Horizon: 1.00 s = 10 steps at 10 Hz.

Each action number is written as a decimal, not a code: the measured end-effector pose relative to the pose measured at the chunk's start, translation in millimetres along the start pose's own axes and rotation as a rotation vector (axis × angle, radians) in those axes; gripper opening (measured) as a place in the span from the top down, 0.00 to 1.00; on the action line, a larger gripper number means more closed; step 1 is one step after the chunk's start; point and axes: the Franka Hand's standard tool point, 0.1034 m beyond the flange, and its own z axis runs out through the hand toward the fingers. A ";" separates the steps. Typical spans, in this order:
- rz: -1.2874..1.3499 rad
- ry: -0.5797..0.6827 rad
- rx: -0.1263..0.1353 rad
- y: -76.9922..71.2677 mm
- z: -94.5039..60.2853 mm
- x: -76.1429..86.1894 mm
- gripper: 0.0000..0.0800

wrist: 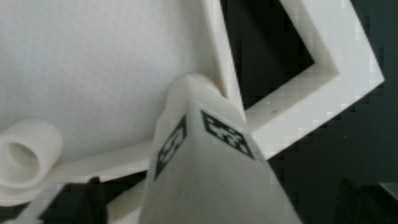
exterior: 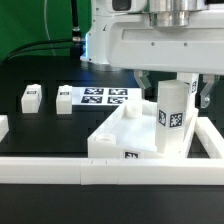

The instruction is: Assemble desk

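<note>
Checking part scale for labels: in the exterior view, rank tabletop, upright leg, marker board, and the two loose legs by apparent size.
1. tabletop
2. upright leg, though near the camera
3. marker board
4. two loose legs: alike, no ranking

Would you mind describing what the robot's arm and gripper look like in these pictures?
The arm is glossy white with rounded casings and a grey metallic ring at the wrist. The gripper has a broad white boxy body with two dark fingers. Black cables run into the arm, but no markings on it are visible.

1 tabletop (exterior: 112,135), at least 4 legs (exterior: 172,118), 1 marker board (exterior: 103,97).

Arm low, gripper (exterior: 173,92) jaws wide.
</note>
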 end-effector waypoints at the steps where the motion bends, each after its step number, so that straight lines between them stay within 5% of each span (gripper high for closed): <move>1: -0.119 0.001 -0.005 -1.2 0.2 -1.1 0.19; 9: -0.653 0.001 -0.015 2.4 0.3 1.1 0.19; 10: -0.652 0.001 -0.015 2.5 0.3 1.3 0.34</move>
